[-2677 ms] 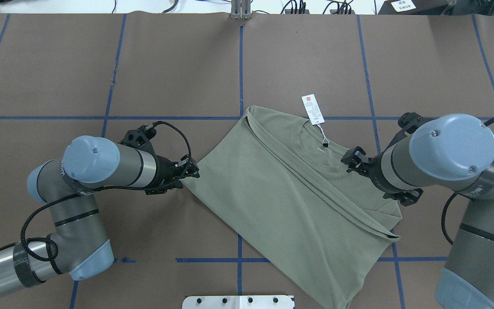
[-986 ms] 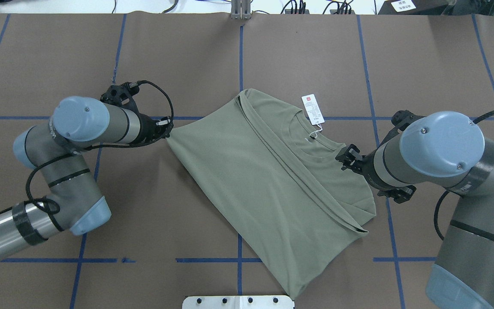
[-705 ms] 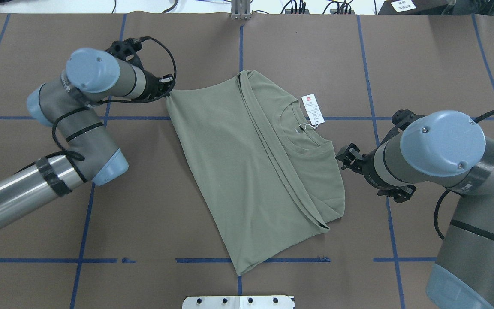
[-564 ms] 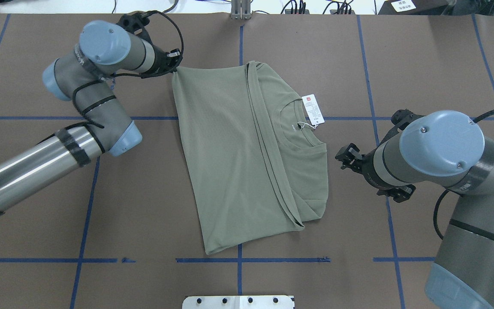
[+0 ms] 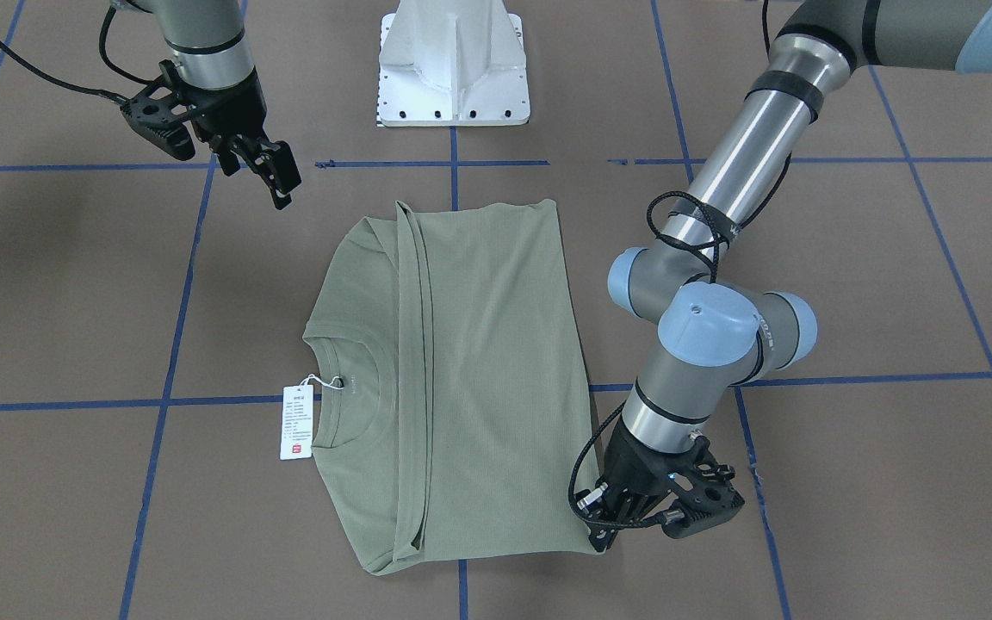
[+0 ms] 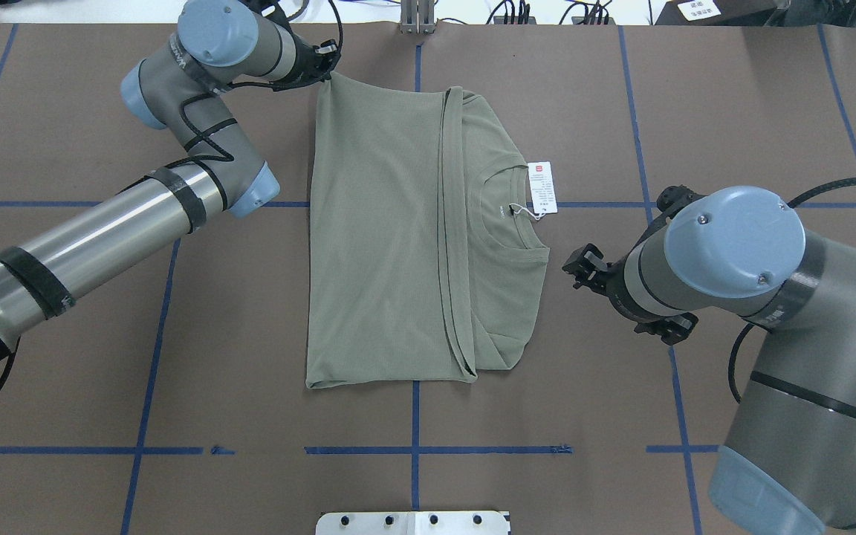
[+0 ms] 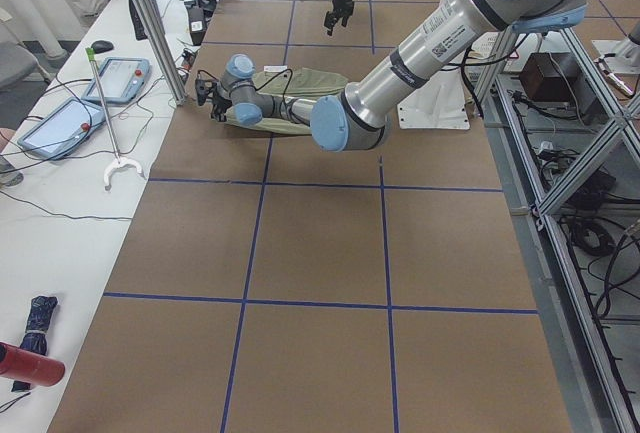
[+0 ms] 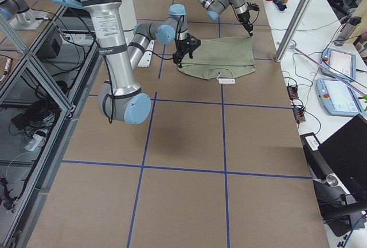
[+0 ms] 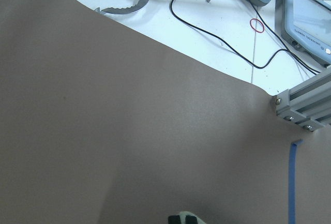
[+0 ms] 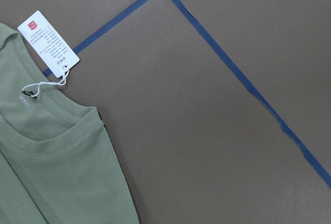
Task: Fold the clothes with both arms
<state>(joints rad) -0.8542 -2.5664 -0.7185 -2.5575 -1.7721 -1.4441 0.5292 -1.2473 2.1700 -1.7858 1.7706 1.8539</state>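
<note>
Sage-green knit, the shirt (image 6: 376,238) lies flat near the middle of the brown table (image 6: 64,357). Its neckline is turned toward the robot's right, and one side panel is folded over along a long straight edge. The left pincer (image 6: 326,68) is pinched on the shirt's far left corner, close to the table's far edge, and the cloth draws to a point there. The right pincer (image 6: 575,267) hangs just off the shoulder edge, jaws apart and empty, touching nothing. The white paper tag (image 6: 542,187) lies loose out past the neckline.

The weak spot, as I judge it, is that one-corner hold. Nothing pins the other side, so a further pull would drag the whole shirt askew or toward the far edge. Lifting that corner alone could peel the folded panel open or bunch the cloth. A fold across the neckline might trap the tag in the crease. Coming in low, the right pincer could nip only the top layer.
</note>
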